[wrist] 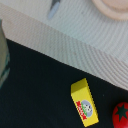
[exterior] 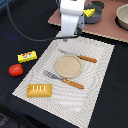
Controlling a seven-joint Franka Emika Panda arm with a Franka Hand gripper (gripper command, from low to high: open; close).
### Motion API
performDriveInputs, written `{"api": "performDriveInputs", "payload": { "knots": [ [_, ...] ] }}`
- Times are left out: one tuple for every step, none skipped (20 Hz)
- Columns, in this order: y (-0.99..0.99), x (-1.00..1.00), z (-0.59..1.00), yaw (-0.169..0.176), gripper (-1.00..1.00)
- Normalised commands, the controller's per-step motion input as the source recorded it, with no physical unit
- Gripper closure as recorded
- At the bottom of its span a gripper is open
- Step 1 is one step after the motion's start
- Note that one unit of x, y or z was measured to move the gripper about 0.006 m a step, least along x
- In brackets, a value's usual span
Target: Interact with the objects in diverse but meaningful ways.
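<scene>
My white gripper (exterior: 70, 34) hangs above the far edge of the beige placemat (exterior: 95, 75); its fingers are too unclear to read. The yellow cheese wedge (exterior: 89, 12) rests in the blue-grey pot (exterior: 96, 17) behind it. On the dark cloth at the exterior view's left lie the yellow red-marked packet (exterior: 27, 56) and the red tomato (exterior: 16, 70). The orange-brown bread loaf (exterior: 39, 90) sits on the placemat's near corner. The wrist view shows the packet (wrist: 84, 102), the tomato (wrist: 121, 112) and the placemat edge (wrist: 75, 40).
A round beige plate (exterior: 68, 66) lies mid-placemat between a knife (exterior: 77, 56) and a fork (exterior: 62, 79), both orange-handled. A pale bowl (exterior: 122, 17) stands on the brown board (exterior: 107, 30) at the back right. A blurred grey shape (wrist: 2, 55) fills one edge of the wrist view.
</scene>
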Motion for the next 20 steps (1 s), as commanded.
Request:
{"api": "performDriveInputs", "payload": {
  "knots": [
    [-0.31,-0.85,-0.19,0.000,-1.00],
    [-0.28,-0.81,-0.15,0.000,-1.00],
    [-0.28,-0.85,-0.14,0.000,-1.00],
    [-0.28,-0.84,-0.13,0.000,-1.00],
    [-0.27,-0.82,-0.14,0.000,-1.00],
    [-0.25,-0.83,-0.15,0.000,-1.00],
    [-0.28,-0.85,-0.15,0.000,-1.00],
    [-0.27,-0.85,-0.16,0.000,-1.00],
    [-0.27,-0.86,-0.17,0.000,-1.00],
    [-0.26,-0.85,-0.17,0.000,-1.00],
    [-0.23,-0.81,-0.17,0.000,-1.00],
    [-0.22,-0.81,-0.17,0.001,-1.00],
    [-0.21,-0.81,-0.17,0.001,-1.00],
    [-0.21,-0.82,-0.17,0.003,-1.00],
    [-0.20,-0.84,-0.18,0.004,-1.00],
    [-0.21,-0.84,-0.19,0.003,-1.00],
    [-0.21,-0.86,-0.19,0.002,-1.00],
    [-0.20,-0.87,-0.20,0.003,-1.00],
    [-0.18,-0.87,-0.20,0.005,-1.00],
    [-0.18,-0.87,-0.21,0.007,-1.00]
  ]
}}
